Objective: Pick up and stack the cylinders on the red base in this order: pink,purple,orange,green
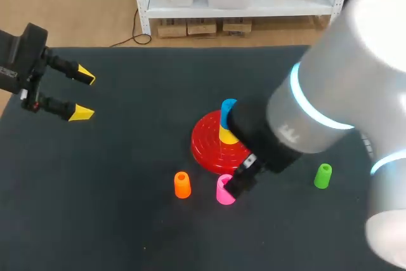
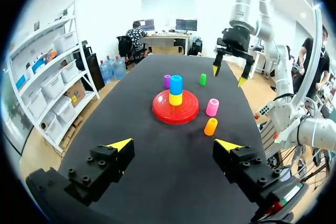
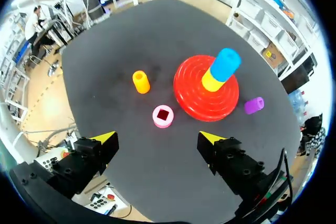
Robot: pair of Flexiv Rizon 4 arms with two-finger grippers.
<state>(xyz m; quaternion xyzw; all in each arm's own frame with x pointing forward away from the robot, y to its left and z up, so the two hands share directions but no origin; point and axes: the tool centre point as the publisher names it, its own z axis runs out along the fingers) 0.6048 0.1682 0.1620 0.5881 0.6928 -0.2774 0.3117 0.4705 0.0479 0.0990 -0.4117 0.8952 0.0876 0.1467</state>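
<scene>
Right gripper (image 3: 157, 138) released, fingers spread above pink cylinder (image 1: 222, 193) at 6 o'clock of red base (image 1: 206, 145); likely light, rigid, slick hollow plastic, so pinch sidewalls mid-height.

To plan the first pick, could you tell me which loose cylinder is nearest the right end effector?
The pink cylinder, just ahead of the right end effector; the orange cylinder sits farther.
</scene>
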